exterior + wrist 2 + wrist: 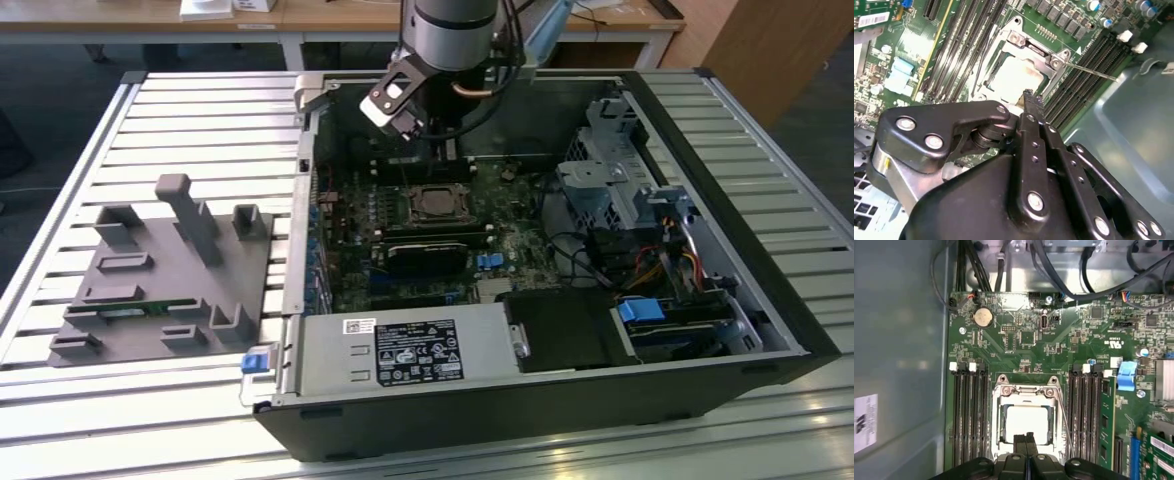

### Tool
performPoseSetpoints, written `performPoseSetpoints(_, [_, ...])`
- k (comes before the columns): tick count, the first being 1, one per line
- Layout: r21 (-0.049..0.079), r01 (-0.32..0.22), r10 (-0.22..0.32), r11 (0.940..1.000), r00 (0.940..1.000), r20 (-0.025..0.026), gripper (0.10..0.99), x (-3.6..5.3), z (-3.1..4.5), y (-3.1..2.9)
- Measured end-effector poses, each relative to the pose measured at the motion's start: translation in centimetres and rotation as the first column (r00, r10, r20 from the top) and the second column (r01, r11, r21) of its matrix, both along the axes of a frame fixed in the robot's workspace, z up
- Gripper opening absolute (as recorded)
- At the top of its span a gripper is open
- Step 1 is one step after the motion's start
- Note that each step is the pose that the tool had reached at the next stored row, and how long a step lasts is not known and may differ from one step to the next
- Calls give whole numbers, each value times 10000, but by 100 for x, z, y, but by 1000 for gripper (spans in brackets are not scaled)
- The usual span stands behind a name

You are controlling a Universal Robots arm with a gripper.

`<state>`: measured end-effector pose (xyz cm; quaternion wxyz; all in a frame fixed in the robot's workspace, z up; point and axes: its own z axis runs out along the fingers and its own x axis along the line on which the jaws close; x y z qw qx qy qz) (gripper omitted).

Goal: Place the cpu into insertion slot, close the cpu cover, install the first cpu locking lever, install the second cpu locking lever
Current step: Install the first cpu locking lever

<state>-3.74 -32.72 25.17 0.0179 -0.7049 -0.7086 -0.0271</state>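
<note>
So the pc case (561, 405) is lying open on its side on the slatted tabletop (174, 110), with a grey plastic holder block (160, 285) sitting beside it toward the exterior view's left. The arm (454, 30) reaches down into the case, right over the socket area of the green board (1019, 345). In the first wrist view the fingers (1021, 444) are pressed flat against each other, no gap at all, and they've got nothing between them. Their tips sit at the edge of the socket, overlapping the rim of the cpu (1026, 421), but I honestly can't tell if they're touching it or just above it. The cpu itself is seated in the socket, pale grey top facing up, and the cover (1026, 390) lies down around it so the chip shows through the square window. A thin wire lever (1093, 71) runs out from one corner of the socket and crosses over the memory slots (969, 415) next to it, so it looks unhooked, though I can't say that for certain. Memory slots flank the socket on both sides. There's also a coin battery (983, 317) farther along the board, well apart from the socket.
</note>
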Motion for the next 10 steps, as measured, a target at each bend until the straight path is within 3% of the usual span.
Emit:
performPoseSetpoints(3, [2,-119,119,9999,9999,0,106,0,3,0])
performPoseSetpoints(5, [0,-474,474,9989,9989,0,106,0,3,0])
performPoseSetpoints(10, [0,-1385,1385,9904,9904,-1,106,0,2,0])
